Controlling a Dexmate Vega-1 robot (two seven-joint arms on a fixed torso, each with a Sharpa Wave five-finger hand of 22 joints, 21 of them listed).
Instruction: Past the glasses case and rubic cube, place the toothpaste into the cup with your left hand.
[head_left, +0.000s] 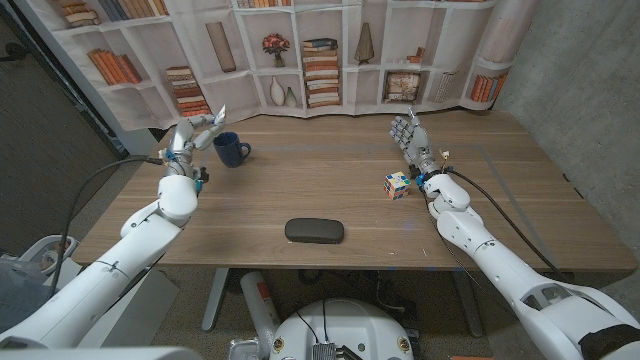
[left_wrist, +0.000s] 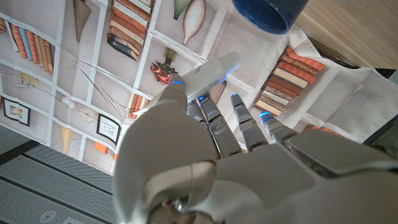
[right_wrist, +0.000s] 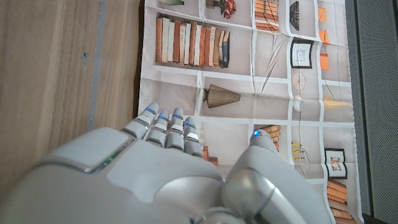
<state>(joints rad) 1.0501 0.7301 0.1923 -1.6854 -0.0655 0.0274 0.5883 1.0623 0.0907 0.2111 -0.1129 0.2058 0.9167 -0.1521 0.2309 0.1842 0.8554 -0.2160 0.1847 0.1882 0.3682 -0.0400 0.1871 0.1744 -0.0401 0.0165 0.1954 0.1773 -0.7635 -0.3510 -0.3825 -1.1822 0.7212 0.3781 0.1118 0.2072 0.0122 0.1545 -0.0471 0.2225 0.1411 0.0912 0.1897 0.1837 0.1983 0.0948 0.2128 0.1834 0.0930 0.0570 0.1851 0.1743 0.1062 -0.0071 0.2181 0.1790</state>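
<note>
While the left hand (head_left: 188, 137) is hovering at the upper left of the head view, it is pinching the white toothpaste tube (head_left: 214, 117) between thumb and fingers, the tube sticking out past the fingertips toward the printed bookshelf backdrop (head_left: 300, 50). Just to the right of that hand, the dark blue cup (head_left: 231, 150) is standing upright on the wooden table (head_left: 330, 190), its handle pointing right; the tube is sitting above and slightly left of the cup's rim, not inside it. From the left wrist view, the fingers (left_wrist: 208, 115) are closing around the toothpaste tube (left_wrist: 211, 73), with the cup (left_wrist: 270, 12) showing at the frame's top edge. Lower in the head view's centre, the black glasses case (head_left: 314, 231) is lying flat near the table's front edge. Right of centre, the Rubik's cube (head_left: 398, 185) is resting on the table just beside the right hand (head_left: 410, 135), which is standing with fingers extended together and holding nothing; the right wrist view is showing the same hand (right_wrist: 168, 162) with fingers straight above the table.
</note>
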